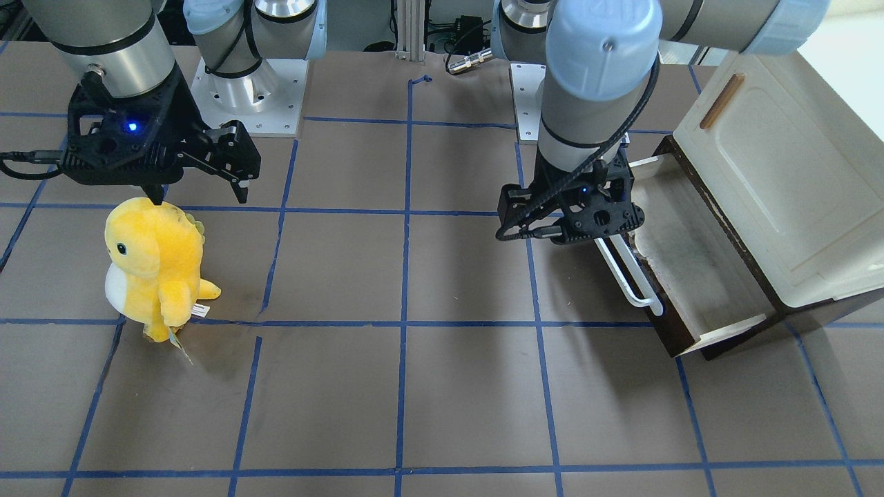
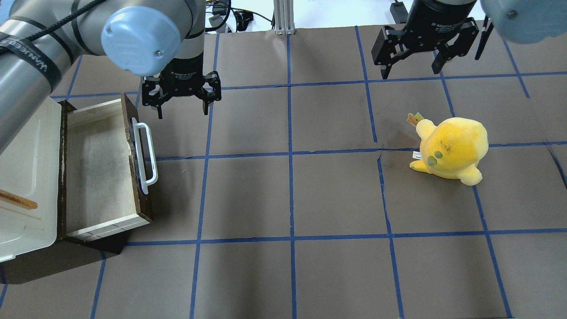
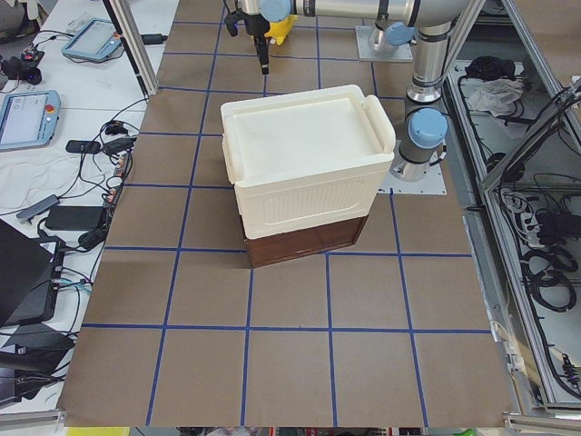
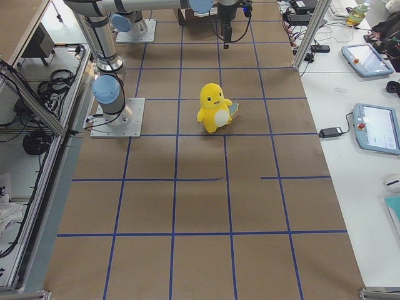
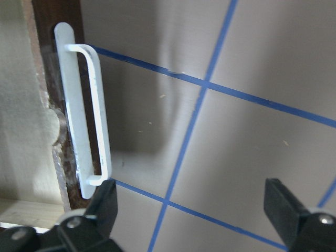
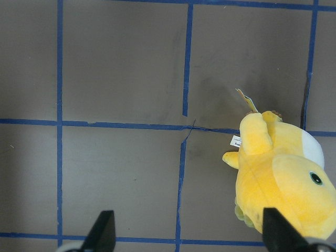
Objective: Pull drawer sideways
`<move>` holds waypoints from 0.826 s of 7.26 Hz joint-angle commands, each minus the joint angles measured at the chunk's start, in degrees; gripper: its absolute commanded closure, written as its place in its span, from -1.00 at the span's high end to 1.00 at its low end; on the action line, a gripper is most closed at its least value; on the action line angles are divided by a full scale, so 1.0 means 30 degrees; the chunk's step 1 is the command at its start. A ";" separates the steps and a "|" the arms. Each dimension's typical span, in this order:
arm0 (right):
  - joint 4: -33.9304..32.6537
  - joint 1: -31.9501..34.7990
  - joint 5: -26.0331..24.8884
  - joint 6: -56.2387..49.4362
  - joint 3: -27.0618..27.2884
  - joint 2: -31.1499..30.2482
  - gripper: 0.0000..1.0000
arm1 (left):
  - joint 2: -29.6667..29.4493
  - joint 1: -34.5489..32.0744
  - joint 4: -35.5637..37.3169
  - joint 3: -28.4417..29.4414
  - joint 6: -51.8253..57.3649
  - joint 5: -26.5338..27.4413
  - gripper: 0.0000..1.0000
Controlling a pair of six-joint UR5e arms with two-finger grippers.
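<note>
The drawer (image 2: 98, 170) stands pulled out of the cream-white cabinet (image 2: 24, 168), showing its pale interior (image 1: 690, 273). Its dark brown front carries a long white bar handle (image 2: 145, 157), also seen in the front view (image 1: 630, 275) and the left wrist view (image 5: 84, 131). My left gripper (image 2: 182, 114) is open and empty. It hovers just past the handle's far end, on the outer side of the drawer front, touching nothing. In the left wrist view one of its fingers (image 5: 105, 205) is beside the handle's end. My right gripper (image 2: 409, 73) is open and empty, far off.
A yellow plush toy (image 2: 452, 148) stands on the mat near my right gripper, also in the right wrist view (image 6: 283, 178). The brown mat has blue tape grid lines. The cabinet sits at the table's left end.
</note>
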 commanded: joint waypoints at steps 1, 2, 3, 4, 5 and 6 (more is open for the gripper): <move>0.0000 0.0000 0.0000 0.0000 0.0000 0.0001 1.00 | 0.1781 0.1615 -0.0097 -0.0094 0.4429 -0.0812 1.00; 0.0000 0.0000 -0.0029 0.0000 0.0000 0.0001 1.00 | 0.2398 0.2496 -0.0069 -0.0327 0.6299 -0.1339 1.00; 0.0000 0.0000 -0.0001 0.0000 0.0000 0.0001 1.00 | 0.2810 0.2969 0.0047 -0.0445 0.8174 -0.1228 1.00; 0.0000 0.0000 -0.0029 0.0000 0.0000 0.0001 1.00 | 0.3249 0.3119 0.0077 -0.0795 0.8657 -0.1430 1.00; 0.0000 0.0000 -0.0001 0.0000 0.0000 0.0001 1.00 | 0.3515 0.3323 0.0310 -0.1320 0.8865 -0.1519 1.00; 0.0000 0.0000 0.0000 0.0000 0.0000 0.0001 1.00 | 0.3488 0.3383 0.1414 -0.1877 0.8838 -0.3086 1.00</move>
